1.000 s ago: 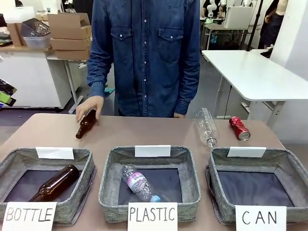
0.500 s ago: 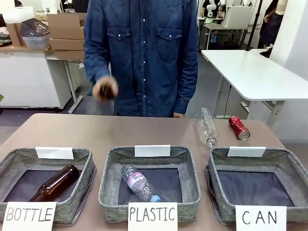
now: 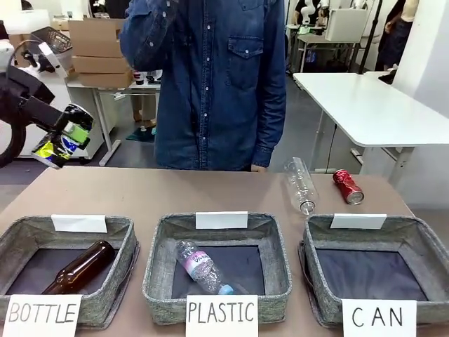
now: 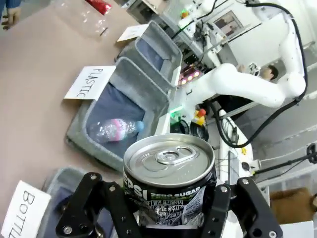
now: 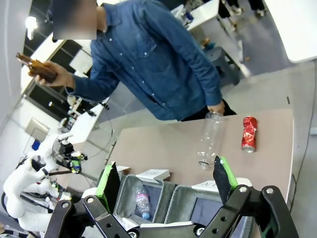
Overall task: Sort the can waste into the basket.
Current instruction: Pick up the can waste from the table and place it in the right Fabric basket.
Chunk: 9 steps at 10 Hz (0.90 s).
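At upper left, the left gripper (image 3: 64,137) is pinching the black Pepsi Zero Sugar can (image 3: 56,146). At middle right, the red can (image 3: 349,187) is lying on the table (image 3: 175,189) near a clear plastic bottle (image 3: 302,184), just behind the CAN basket (image 3: 414,226). The right gripper (image 5: 166,184) is hanging spread wide, empty.

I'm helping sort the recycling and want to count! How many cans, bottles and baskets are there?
Drink cans: 2 (black can in the left gripper, red can on the table)
Brown glass bottles: 2 (one in the BOTTLE basket, one in the person's hand)
Clear plastic bottles: 2 (one in the PLASTIC basket, one on the table)
Baskets: 3 (third is the CAN basket)
Total: 9
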Tool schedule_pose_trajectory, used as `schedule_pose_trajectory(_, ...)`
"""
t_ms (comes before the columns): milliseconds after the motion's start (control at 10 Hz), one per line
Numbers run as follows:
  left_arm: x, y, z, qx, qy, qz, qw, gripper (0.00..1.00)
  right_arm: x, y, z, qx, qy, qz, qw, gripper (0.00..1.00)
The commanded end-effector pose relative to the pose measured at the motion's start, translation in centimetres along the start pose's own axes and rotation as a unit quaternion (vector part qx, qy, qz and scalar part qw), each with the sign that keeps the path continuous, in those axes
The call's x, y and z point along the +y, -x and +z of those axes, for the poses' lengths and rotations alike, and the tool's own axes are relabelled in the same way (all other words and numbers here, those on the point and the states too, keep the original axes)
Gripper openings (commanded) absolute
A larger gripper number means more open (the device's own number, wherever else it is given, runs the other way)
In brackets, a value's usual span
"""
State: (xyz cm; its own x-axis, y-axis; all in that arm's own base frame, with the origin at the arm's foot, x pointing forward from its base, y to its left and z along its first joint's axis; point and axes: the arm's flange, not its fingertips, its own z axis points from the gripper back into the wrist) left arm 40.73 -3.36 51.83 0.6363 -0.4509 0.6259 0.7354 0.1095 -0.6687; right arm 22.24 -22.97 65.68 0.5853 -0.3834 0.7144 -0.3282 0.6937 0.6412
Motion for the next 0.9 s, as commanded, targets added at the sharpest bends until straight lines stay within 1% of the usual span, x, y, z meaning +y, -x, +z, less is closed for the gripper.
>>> schedule_pose_trajectory(0, 2.1, 3.8, 5.7, 0.050, -0.001, -0.012, 0.999, 0.07, 0.0, -0.1, 0.0, 0.004, 0.007, -0.007, 1.000, 1.00)
schedule_pose_trajectory(100, 2.2, 5.9, 8.6, 0.001, -0.005, -0.008, 1.000, 0.07, 0.0, -0.1, 0.0, 0.004, 0.007, -0.007, 1.000, 1.00)
schedule_pose_trajectory(200, 1.5, 8.8, 11.7, -0.050, -0.040, 0.010, 0.998, 0.07, 0.0, -0.1, 0.0, 0.004, 0.007, -0.007, 1.000, 1.00)
schedule_pose_trajectory(300, 0.3, 12.1, 15.2, -0.091, -0.046, 0.023, 0.995, 0.07, 0.0, -0.1, 0.0, 0.004, 0.007, -0.007, 1.000, 1.00)
schedule_pose_trajectory(400, -1.4, 15.8, 19.2, -0.132, -0.075, 0.042, 0.988, 0.07, 0.0, -0.1, 0.0, 0.004, 0.007, -0.007, 1.000, 1.00)
schedule_pose_trajectory(500, -2.8, 18.6, 22.2, -0.169, -0.077, 0.047, 0.982, 0.07, 0.0, -0.1, 0.0, 0.004, 0.007, -0.007, 1.000, 1.00)
schedule_pose_trajectory(600, -4.2, 21.1, 24.3, -0.206, -0.077, 0.036, 0.975, 0.07, 0.0, -0.1, 0.0, 0.004, 0.007, -0.007, 1.000, 1.00)
schedule_pose_trajectory(700, -5.0, 22.9, 25.4, -0.243, -0.089, 0.040, 0.965, 0.07, 0.0, -0.1, 0.0, 0.004, 0.007, -0.007, 1.000, 1.00)
schedule_pose_trajectory(800, -5.5, 23.9, 25.7, -0.255, -0.085, 0.025, 0.963, 0.07, 0.0, -0.1, 0.0, 0.004, 0.007, -0.007, 1.000, 1.00)
